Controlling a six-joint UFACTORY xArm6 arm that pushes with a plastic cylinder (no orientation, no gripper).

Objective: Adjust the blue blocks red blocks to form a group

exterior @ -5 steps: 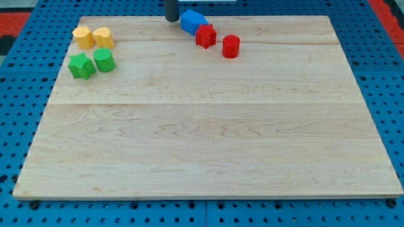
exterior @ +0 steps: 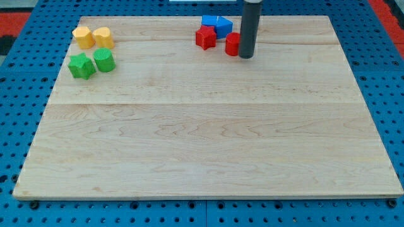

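Note:
My tip rests on the wooden board near the view's top, just right of a red cylinder, which the rod partly hides. A red star-shaped block lies a little left of the cylinder. Two blue blocks sit side by side right behind the red ones, close to the board's top edge. The blue and red blocks form a tight cluster to the left of my tip.
Two yellow blocks and two green blocks sit in a cluster at the view's top left. The board lies on a blue pegboard surface.
The rod has moved from the left of the blue blocks to the right of the red cylinder. The blue blocks have shifted right and now sit behind the red blocks.

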